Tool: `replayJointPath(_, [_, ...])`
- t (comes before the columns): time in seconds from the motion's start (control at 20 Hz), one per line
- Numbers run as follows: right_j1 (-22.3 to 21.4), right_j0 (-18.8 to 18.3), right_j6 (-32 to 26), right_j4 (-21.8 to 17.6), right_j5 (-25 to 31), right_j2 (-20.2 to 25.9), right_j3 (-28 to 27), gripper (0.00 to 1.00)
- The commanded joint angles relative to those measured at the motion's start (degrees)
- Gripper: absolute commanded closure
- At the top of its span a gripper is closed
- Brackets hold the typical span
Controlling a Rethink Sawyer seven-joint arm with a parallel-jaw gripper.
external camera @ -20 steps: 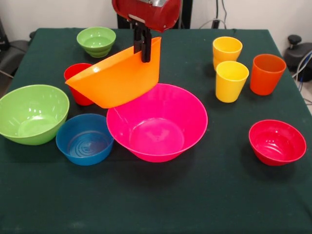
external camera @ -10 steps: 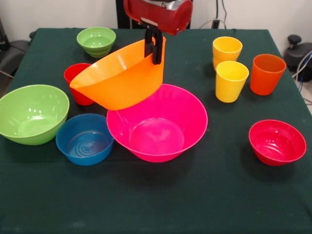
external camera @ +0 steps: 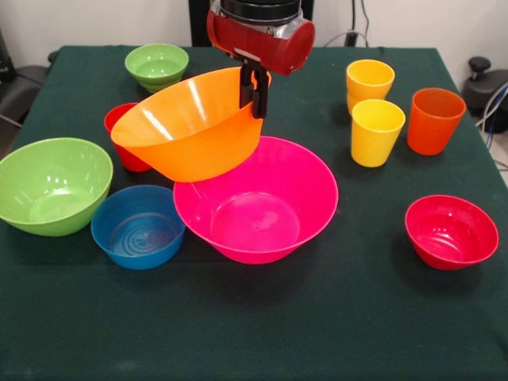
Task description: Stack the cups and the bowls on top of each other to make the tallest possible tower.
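Clamping the rim of the large orange bowl [external camera: 186,131], the gripper [external camera: 254,94] is closed on it; the bowl is held tilted, off the table [external camera: 262,333], overlapping the far-left rim of the large pink bowl [external camera: 258,202] at table centre. Yellow cups [external camera: 375,111] and the orange cup [external camera: 433,119] are left near the far-right corner.

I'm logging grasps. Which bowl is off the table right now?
The large orange bowl, tilted, pinched at its rim by the hand above the pink bowl. All others rest on the cloth.
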Motion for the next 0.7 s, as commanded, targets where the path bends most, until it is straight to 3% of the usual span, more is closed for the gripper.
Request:
replayJointPath(0.05, [3.9, 1.5, -1.8, -3.3, -4.2, 2.6, 1.9, 1.00])
replayJointPath(0.7, [3.1, 3.1, -0.4, -3.5, -4.7, 1.5, 2.4, 1.00])
